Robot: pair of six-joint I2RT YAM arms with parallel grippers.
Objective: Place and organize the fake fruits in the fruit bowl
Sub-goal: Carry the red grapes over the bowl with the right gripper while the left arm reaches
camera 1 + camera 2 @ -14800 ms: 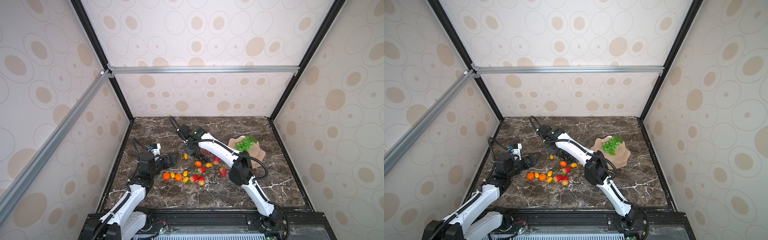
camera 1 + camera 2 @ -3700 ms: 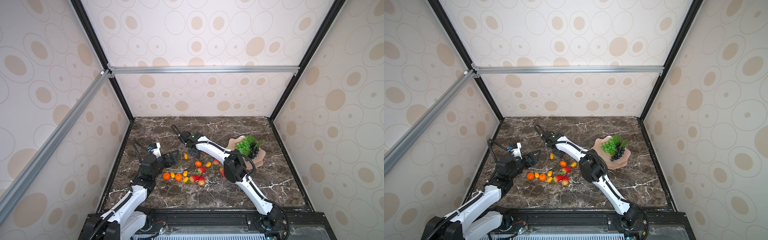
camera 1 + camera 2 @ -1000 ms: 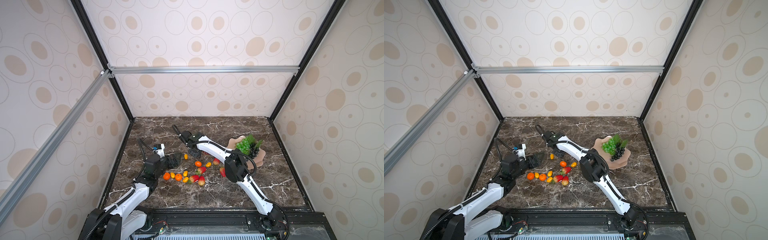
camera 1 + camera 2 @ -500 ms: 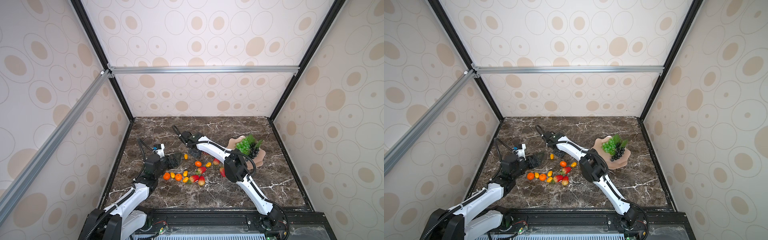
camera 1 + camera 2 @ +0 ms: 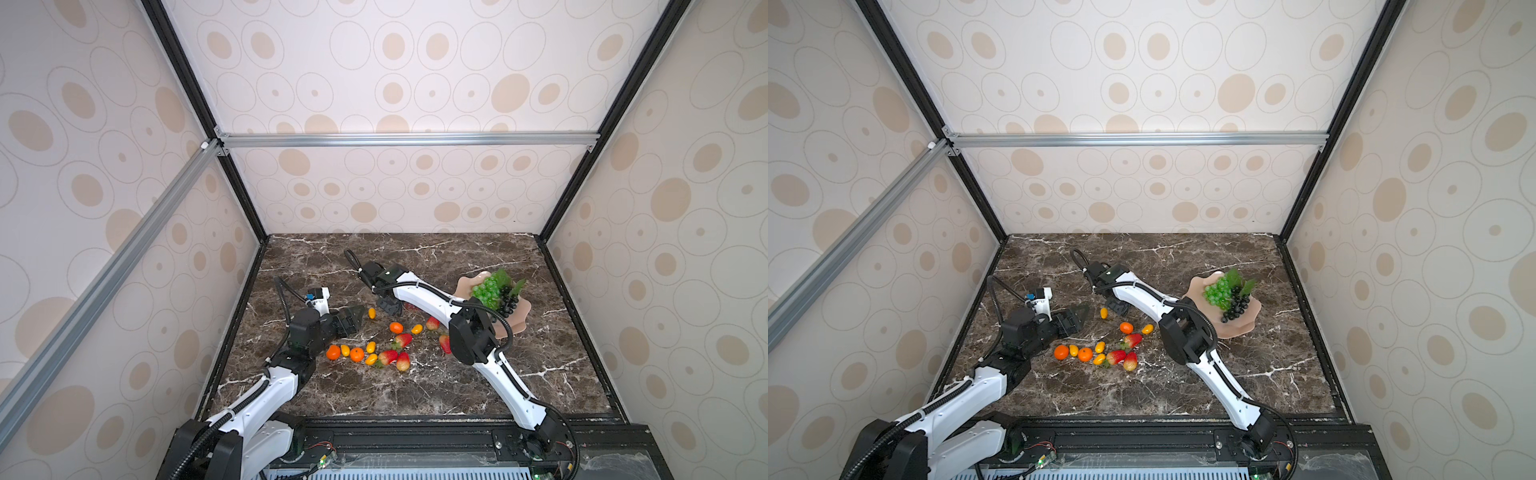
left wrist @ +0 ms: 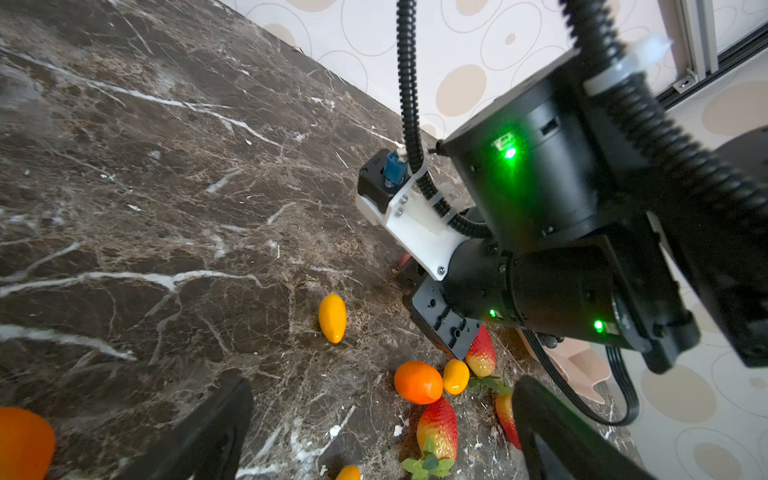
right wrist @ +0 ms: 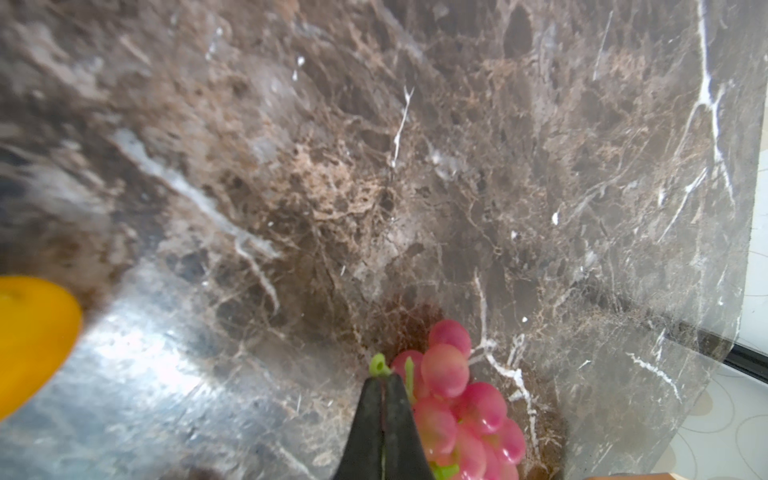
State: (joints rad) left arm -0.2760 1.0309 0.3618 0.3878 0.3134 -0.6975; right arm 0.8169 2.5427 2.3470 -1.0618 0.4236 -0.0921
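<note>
Marble table (image 5: 415, 390), three oranges (image 5: 356, 354), five strawberries (image 5: 402, 361)

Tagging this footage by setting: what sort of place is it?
Likely a lab robot test booth, not a home: patterned wall panels on aluminium framing, a left arm and right arm mounted at a marble-look tabletop, plastic fruits as props.

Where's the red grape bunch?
The red grape bunch sits left of the fruit bowl in a top view; the right gripper pinches its green stem.
</note>
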